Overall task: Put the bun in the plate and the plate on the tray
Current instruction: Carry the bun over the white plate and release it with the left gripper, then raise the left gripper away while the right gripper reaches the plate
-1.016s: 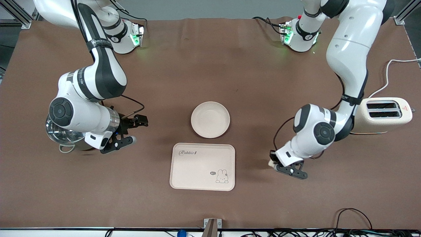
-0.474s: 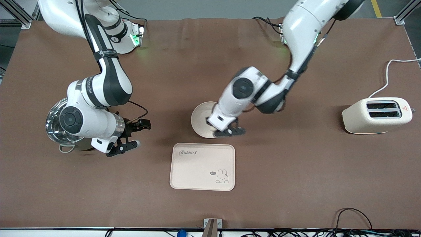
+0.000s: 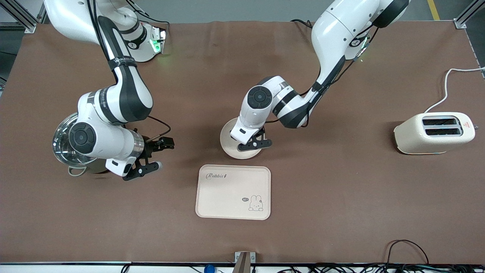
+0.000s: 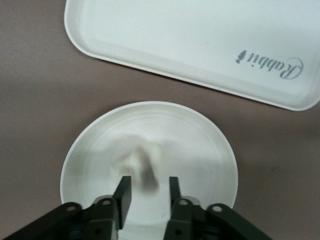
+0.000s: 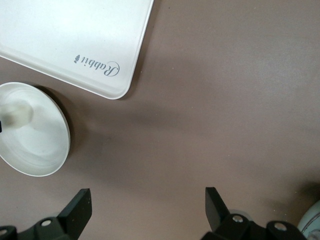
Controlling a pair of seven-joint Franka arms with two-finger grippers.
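We read "Rabbit" in dark cursive lettering on the tray [image 3: 233, 192], at the corner nearest the plate [image 3: 231, 149] under the left claw [image 3: 254, 145]. The same word shows on the tray in both wrist views [image 4: 270, 64] [image 5: 97, 64], with a small dark mark at its end. A little cartoon rabbit [image 3: 256, 203] is drawn near the tray's corner away from that claw, with a tiny speech bubble beside it that we cannot read. On the right arm's black band [image 3: 122, 60] there is white lettering, too small for us to read surely. The toaster [image 3: 434, 132] carries a small red warning triangle [image 3: 467, 124] on its top.
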